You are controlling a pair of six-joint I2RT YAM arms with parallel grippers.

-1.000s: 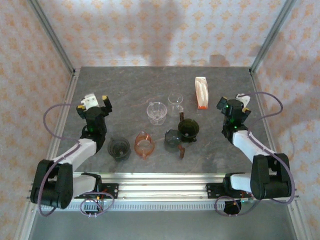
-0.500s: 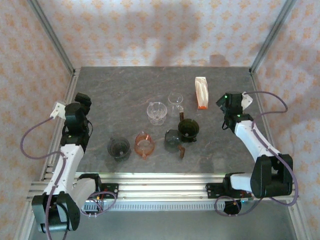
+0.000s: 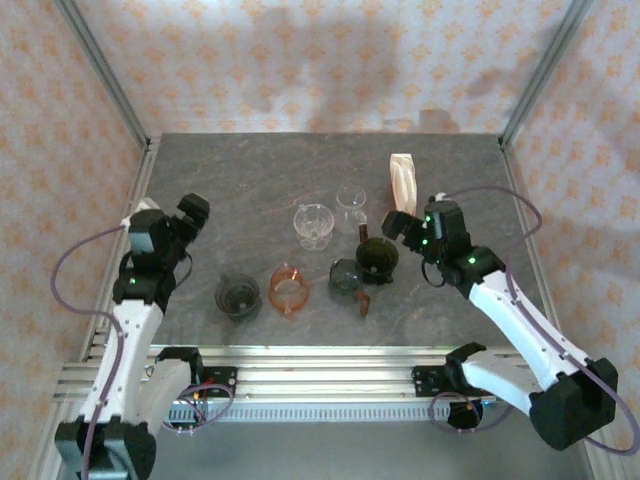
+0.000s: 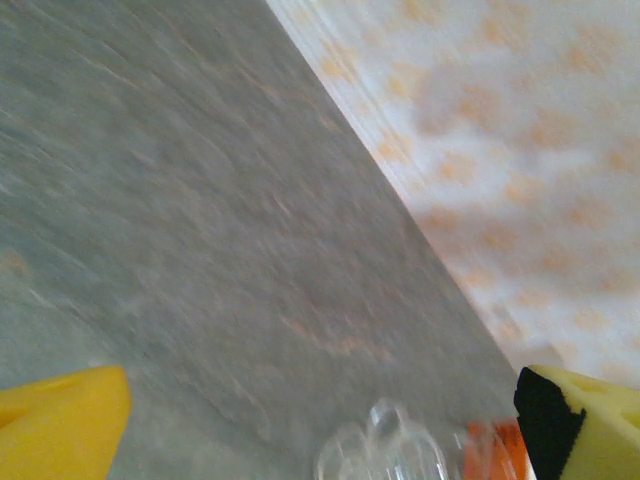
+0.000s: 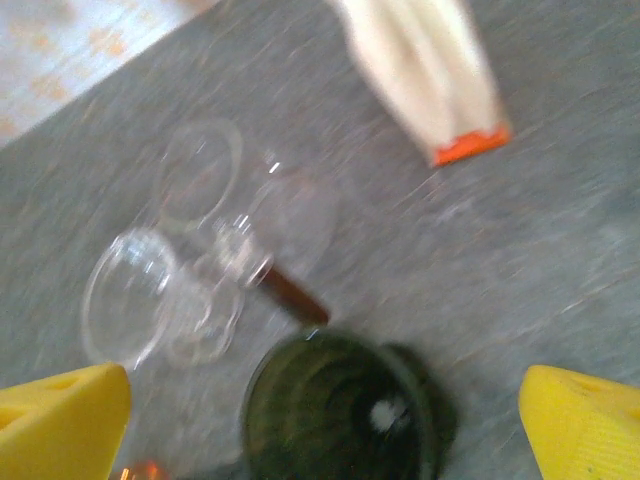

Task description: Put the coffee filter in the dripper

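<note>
The coffee filters are a white pack with an orange base (image 3: 402,183), standing at the back right of the table, and the filter pack (image 5: 425,70) also appears in the right wrist view. Just in front of the pack in the top view, my right gripper (image 3: 398,225) hangs open and empty over a dark green dripper (image 3: 377,258). That green dripper (image 5: 340,410) lies between its yellow fingertips (image 5: 585,420). Over the table's left side, my left gripper (image 3: 190,212) is open and empty. Its yellow fingertips (image 4: 60,420) stand wide apart.
Two clear drippers (image 3: 313,225) (image 3: 351,200) stand mid-table, and one clear dripper (image 4: 385,455) shows blurred in the left wrist view. Nearer the front sit a dark dripper (image 3: 345,277), an orange one (image 3: 288,287) and another dark one (image 3: 238,295). Metal rails (image 3: 130,200) edge the grey table.
My right arm has swung left from the table's right side to above the green dripper. My left arm has turned and risen a little over the table's left side.
</note>
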